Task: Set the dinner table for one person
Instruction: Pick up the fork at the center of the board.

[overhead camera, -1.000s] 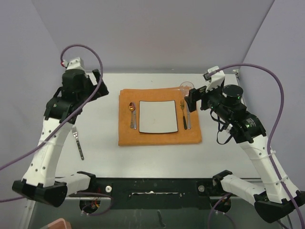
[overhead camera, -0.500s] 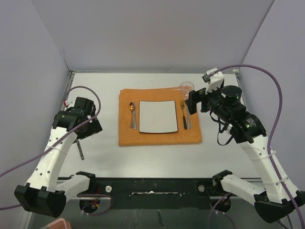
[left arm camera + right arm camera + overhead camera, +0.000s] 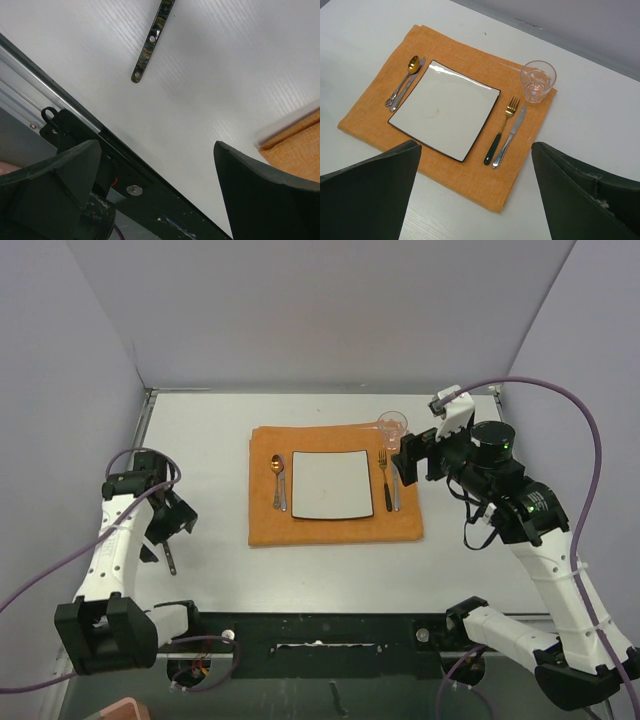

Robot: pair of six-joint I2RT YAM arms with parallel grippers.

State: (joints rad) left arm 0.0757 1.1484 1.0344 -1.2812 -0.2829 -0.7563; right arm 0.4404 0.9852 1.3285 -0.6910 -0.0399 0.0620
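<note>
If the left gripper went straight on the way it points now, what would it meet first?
Most likely the bare table, just inside its near metal edge. The open left gripper points down at it; the dark cutlery handle lies beyond, off that line. Depth is unclear.

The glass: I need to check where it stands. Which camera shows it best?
The right wrist view: the glass is close, whole and unobstructed, upright on a corner of the orange mat. The top external view shows it small, beside the right arm. The left wrist view misses it entirely.
</note>
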